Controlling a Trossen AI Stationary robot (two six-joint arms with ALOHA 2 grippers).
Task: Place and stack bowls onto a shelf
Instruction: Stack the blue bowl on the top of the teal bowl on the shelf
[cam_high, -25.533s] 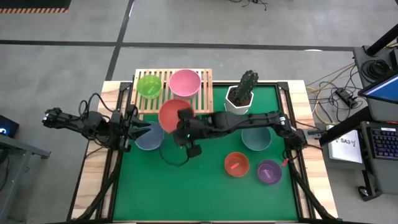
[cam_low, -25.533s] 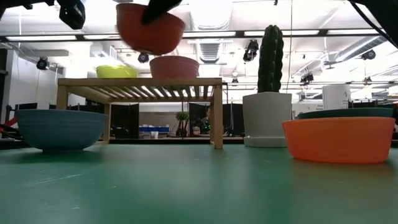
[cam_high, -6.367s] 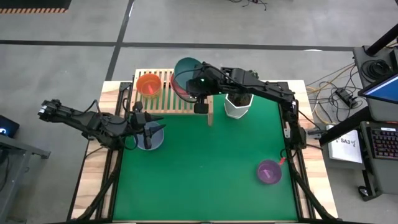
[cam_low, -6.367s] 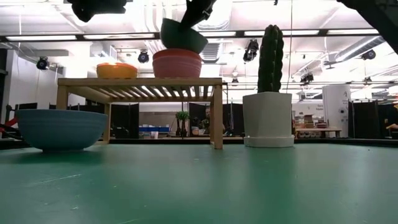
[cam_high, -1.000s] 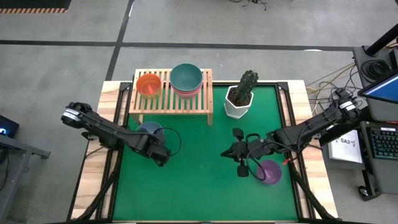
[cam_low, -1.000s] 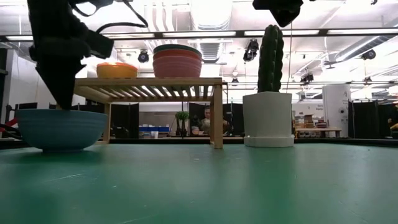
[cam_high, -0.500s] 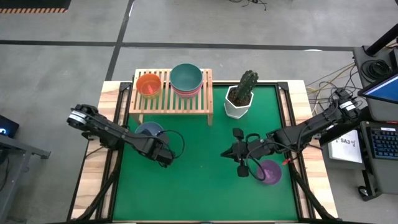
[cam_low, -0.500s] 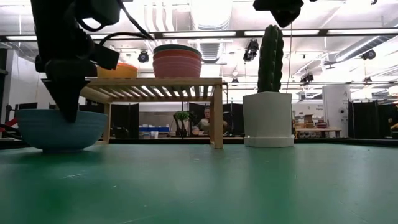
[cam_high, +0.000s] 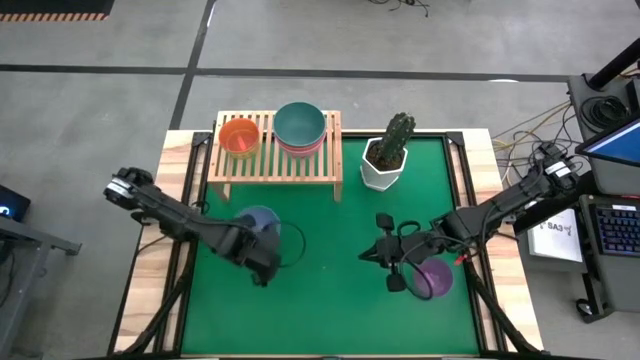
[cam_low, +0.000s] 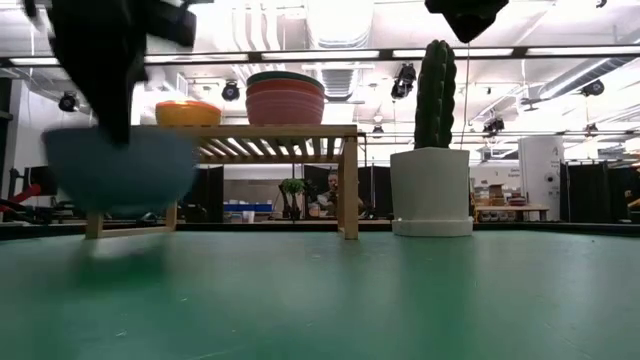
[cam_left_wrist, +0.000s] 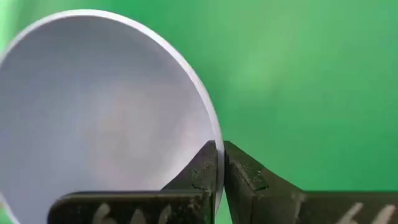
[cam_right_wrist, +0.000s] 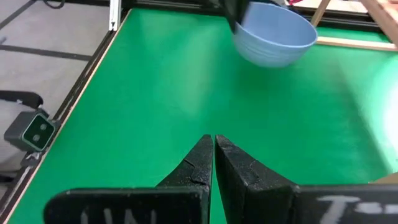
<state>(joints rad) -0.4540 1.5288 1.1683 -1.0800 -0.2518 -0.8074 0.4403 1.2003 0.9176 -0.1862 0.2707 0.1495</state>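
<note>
My left gripper (cam_high: 263, 245) is shut on the blue-grey bowl (cam_high: 256, 222) and holds it above the green mat; the bowl also shows in the low view (cam_low: 120, 168) and the right wrist view (cam_right_wrist: 273, 38). The wooden shelf (cam_high: 290, 165) at the far edge carries an orange bowl (cam_high: 238, 135) and a stack topped by a teal bowl (cam_high: 300, 124). A purple bowl (cam_high: 435, 278) rests by its base on the mat at the near right. My right gripper (cam_high: 368, 256) is shut and empty above the mat, left of the purple bowl. My left gripper pinches the blue-grey bowl's rim (cam_left_wrist: 216, 134), one finger inside the bowl and one outside. The fingers come from above, pointing down, at the rim's near side. The bowl hangs below them, opening up, lifted clear of the mat.
A white pot with a cactus (cam_high: 388, 158) stands right of the shelf on the mat. The shelf's legs stand at the mat's far left. Bare green mat (cam_high: 320, 300) lies between the two grippers and toward the near edge.
My left gripper has risen and gone a little toward the table's right and near edges with the blue-grey bowl. The bowl, which rested on the mat a second ago, now hangs lifted clear of it.
</note>
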